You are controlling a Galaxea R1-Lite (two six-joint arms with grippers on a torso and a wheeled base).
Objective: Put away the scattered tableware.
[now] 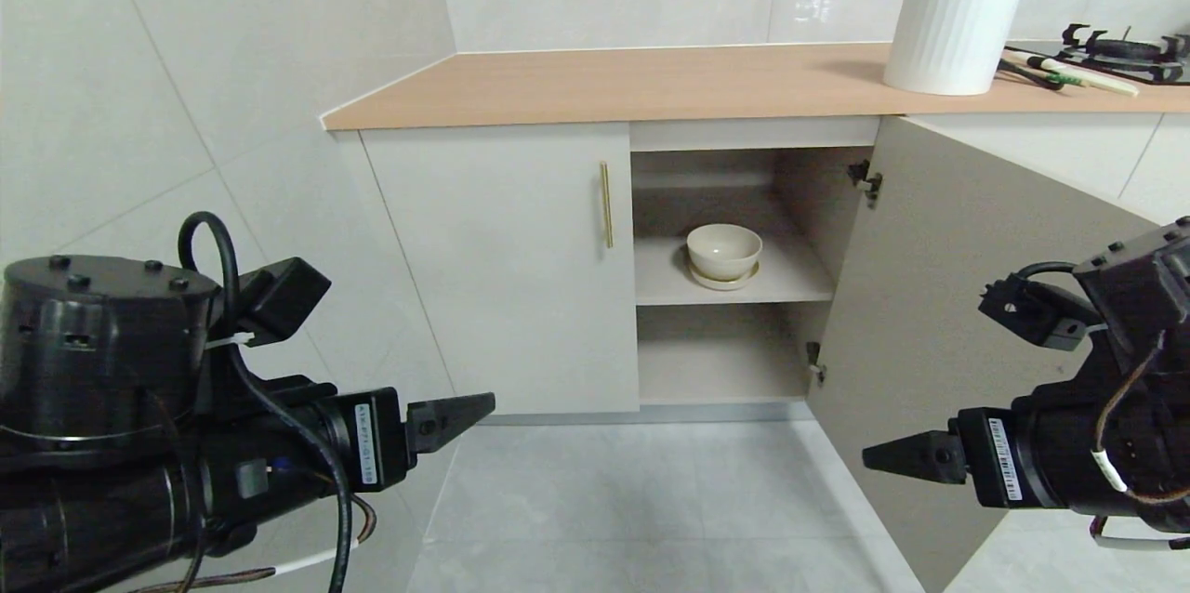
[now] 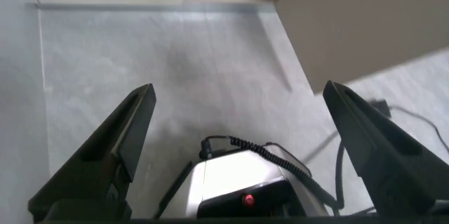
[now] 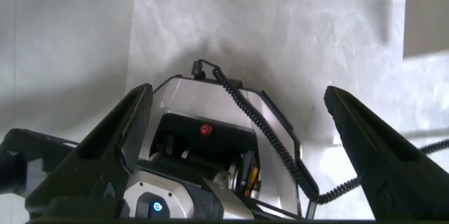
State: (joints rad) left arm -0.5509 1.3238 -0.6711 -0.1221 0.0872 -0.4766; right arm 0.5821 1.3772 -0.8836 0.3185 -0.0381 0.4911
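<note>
A cream bowl [image 1: 724, 251] sits on a small plate [image 1: 722, 281] on the middle shelf [image 1: 790, 282] of a lower cabinet whose right door [image 1: 930, 296] hangs wide open. My left gripper [image 1: 469, 415] hovers low at the left, in front of the shut left door [image 1: 511, 268], well short of the shelf. In the left wrist view the left gripper [image 2: 238, 92] is open over bare floor with nothing in it. My right gripper [image 1: 888, 456] hangs low at the right, in front of the open door. The right wrist view shows the right gripper [image 3: 238, 92] open and empty.
The wooden countertop [image 1: 651, 82] carries a tall white ribbed container [image 1: 962, 12], with chopsticks [image 1: 1069, 72] and a black stove [image 1: 1125, 49] at the far right. The cabinet's lower shelf [image 1: 716, 370] is bare. Grey floor tiles [image 1: 651, 500] stretch between the grippers.
</note>
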